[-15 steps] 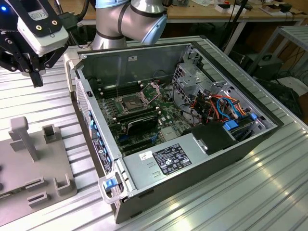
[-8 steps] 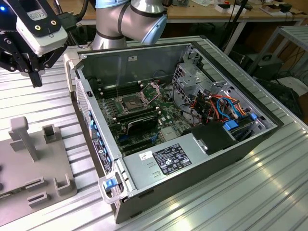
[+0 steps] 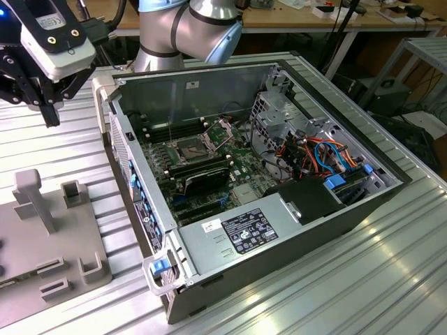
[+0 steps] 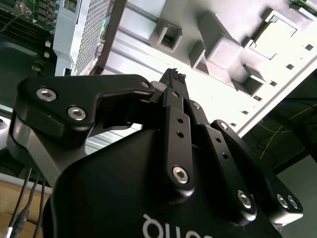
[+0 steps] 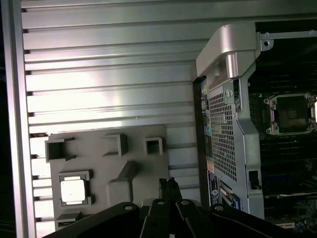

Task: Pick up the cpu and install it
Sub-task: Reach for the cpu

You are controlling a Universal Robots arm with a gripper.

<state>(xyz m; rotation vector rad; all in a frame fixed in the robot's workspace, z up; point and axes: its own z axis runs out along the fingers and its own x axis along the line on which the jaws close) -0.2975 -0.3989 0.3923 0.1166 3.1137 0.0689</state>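
Note:
The cpu (image 5: 74,191) is a small silvery square lying flat in a square pocket of the grey holder plate (image 5: 106,168); in the second wrist view the cpu (image 4: 277,39) shows as a bright square. My gripper (image 3: 51,117) hangs in the air above that plate (image 3: 42,237), outside the computer case, a good way above the cpu and off to one side of it. Its black fingertips (image 4: 174,75) are pressed together with nothing between them, so it is shut and empty. The motherboard's socket (image 3: 192,148) lies bare, its metal frame (image 3: 220,131) swung up.
The open computer case (image 3: 265,230) lies on its side on the ribbed aluminium table (image 3: 391,279), with memory sticks, cables and a power supply (image 3: 241,230) inside. Upright pegs and slots (image 3: 31,199) stick up from the holder plate. The arm's base (image 3: 185,28) stands behind the case.

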